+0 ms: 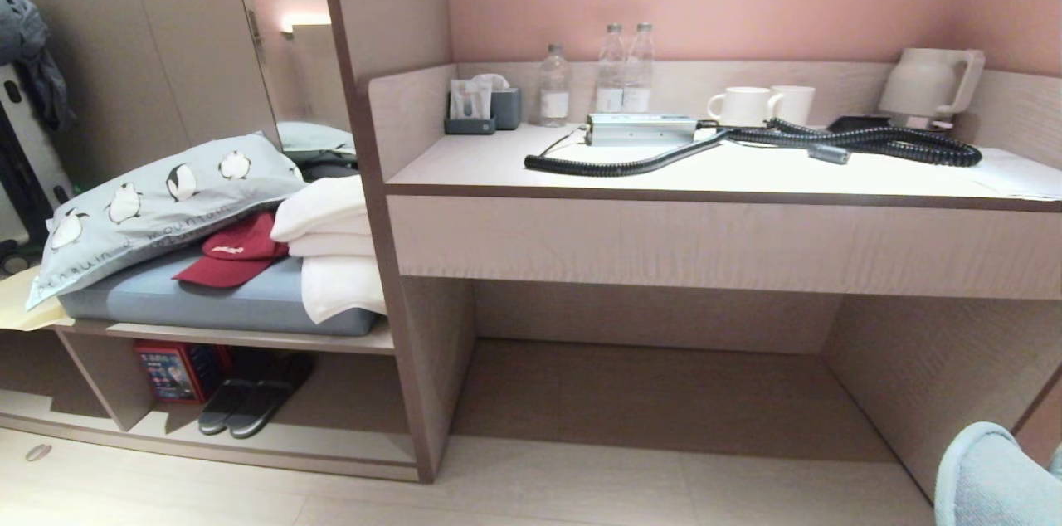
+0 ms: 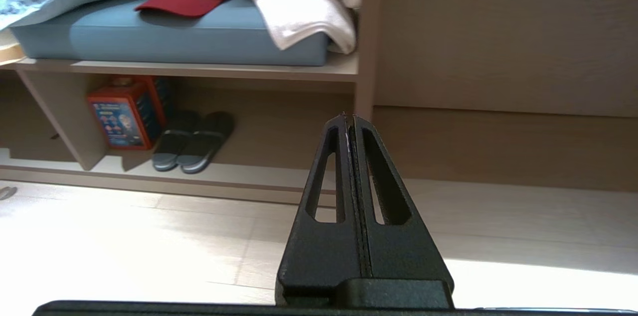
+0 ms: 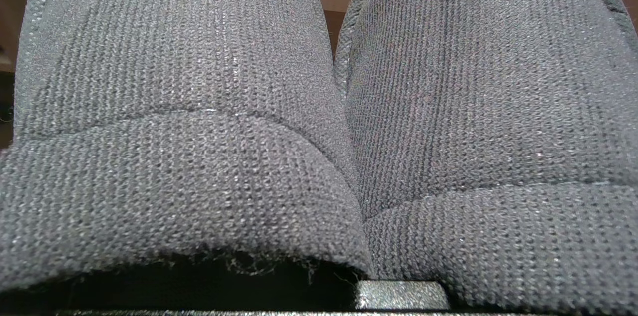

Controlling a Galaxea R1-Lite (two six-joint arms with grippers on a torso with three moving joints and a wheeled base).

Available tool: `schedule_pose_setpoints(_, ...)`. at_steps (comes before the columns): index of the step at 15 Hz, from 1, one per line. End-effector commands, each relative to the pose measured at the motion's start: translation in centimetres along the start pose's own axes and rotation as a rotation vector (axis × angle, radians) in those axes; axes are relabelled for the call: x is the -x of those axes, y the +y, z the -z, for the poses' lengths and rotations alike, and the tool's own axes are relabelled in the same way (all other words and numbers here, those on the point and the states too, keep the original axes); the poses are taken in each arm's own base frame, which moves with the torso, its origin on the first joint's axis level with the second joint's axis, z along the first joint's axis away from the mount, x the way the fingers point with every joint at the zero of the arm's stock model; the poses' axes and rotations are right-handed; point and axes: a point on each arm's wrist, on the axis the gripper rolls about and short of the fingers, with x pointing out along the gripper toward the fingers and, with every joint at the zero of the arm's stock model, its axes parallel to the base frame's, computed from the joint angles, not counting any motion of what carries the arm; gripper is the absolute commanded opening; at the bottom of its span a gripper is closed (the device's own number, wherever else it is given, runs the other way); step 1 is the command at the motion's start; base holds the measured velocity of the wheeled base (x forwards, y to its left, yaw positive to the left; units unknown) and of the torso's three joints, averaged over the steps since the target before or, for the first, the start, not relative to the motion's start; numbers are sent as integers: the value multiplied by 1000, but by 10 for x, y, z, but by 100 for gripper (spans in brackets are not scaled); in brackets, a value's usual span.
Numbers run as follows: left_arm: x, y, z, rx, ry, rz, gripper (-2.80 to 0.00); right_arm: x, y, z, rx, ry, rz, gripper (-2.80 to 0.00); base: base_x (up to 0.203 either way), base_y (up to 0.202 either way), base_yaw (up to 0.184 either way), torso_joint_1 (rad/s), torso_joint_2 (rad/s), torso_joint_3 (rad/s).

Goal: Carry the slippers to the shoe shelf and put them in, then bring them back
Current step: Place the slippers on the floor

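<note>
The slippers [image 3: 319,121], a dark blue-grey knitted pair, lie side by side and fill the right wrist view, toes pointing away. My right gripper is shut on them. Its fingers are hidden under the fabric and only a bit of its body [image 3: 401,295] shows. One rounded toe of the slippers [image 1: 991,472] pokes into the head view's bottom right corner. The shoe shelf [image 1: 290,450] is the low beige cubby under the cushioned bench at the left, also seen in the left wrist view as the shoe shelf [image 2: 279,176]. My left gripper [image 2: 349,117] hangs shut and empty above the floor.
Another dark pair with pale-edged soles [image 1: 249,403] and a red box [image 1: 178,371] stand in the cubby. A pillow [image 1: 158,206], red cap [image 1: 232,252] and towels [image 1: 332,248] lie on the bench. The counter [image 1: 705,169] bears mugs, bottles, a kettle and a coiled cable.
</note>
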Motion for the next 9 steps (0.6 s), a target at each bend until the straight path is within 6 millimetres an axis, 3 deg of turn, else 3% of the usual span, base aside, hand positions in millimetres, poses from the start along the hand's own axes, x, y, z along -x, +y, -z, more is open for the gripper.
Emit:
schedule_pose_setpoints(1, 0, 0, 0, 0, 3, 0, -280, 0, 0, 0, 1, -2, -1, -280, 0, -194, 2, 2, 2, 8)
schedule_pose_setpoints(6, 0, 0, 0, 0, 3, 0, -280, 0, 0, 0, 1, -2, -1, -280, 0, -188, 1, 3, 2, 3)
schedule_pose_setpoints(9, 0, 0, 0, 2, 3, 0, -280, 0, 0, 0, 1, -2, 0, -280, 0, -33, 1, 2, 1, 2)
